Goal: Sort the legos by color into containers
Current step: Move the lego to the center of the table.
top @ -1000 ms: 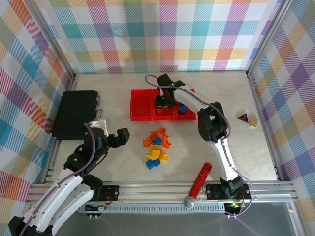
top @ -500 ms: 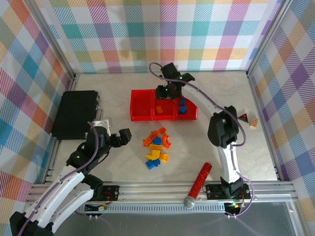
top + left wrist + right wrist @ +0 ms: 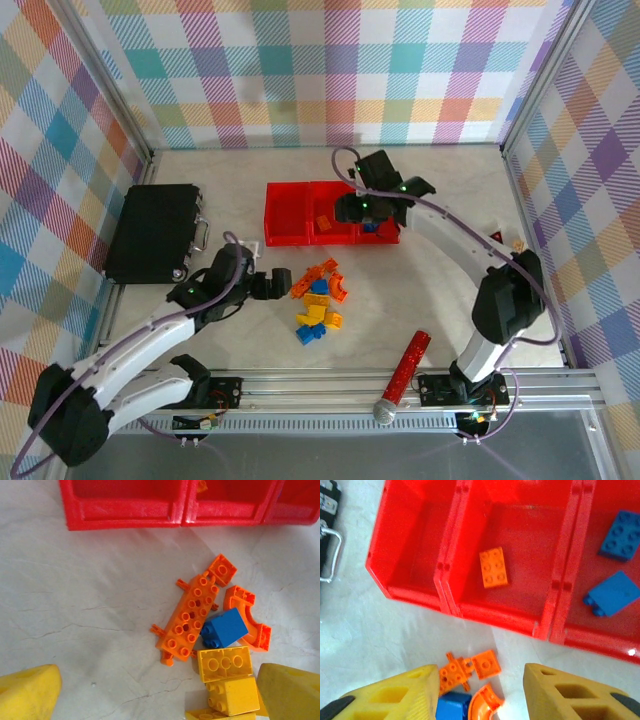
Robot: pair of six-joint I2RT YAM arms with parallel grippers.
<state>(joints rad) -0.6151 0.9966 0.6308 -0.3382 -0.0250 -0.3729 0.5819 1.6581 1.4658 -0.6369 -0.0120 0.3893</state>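
Left of the legos (image 3: 318,300), the spread left gripper (image 3: 159,695) should straddle the long orange brick (image 3: 189,621) squarely; the right gripper (image 3: 482,690) hangs parted, empty.

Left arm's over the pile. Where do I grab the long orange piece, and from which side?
Take the long orange piece across its narrow width, nearer its far end, from straight above. It lies flat, studs up, diagonal; its left edge faces bare table, while the blue brick crowds its lower right.

Table (image 3: 220,175) with legos (image 3: 318,300), containers (image 3: 288,212), case (image 3: 153,232)
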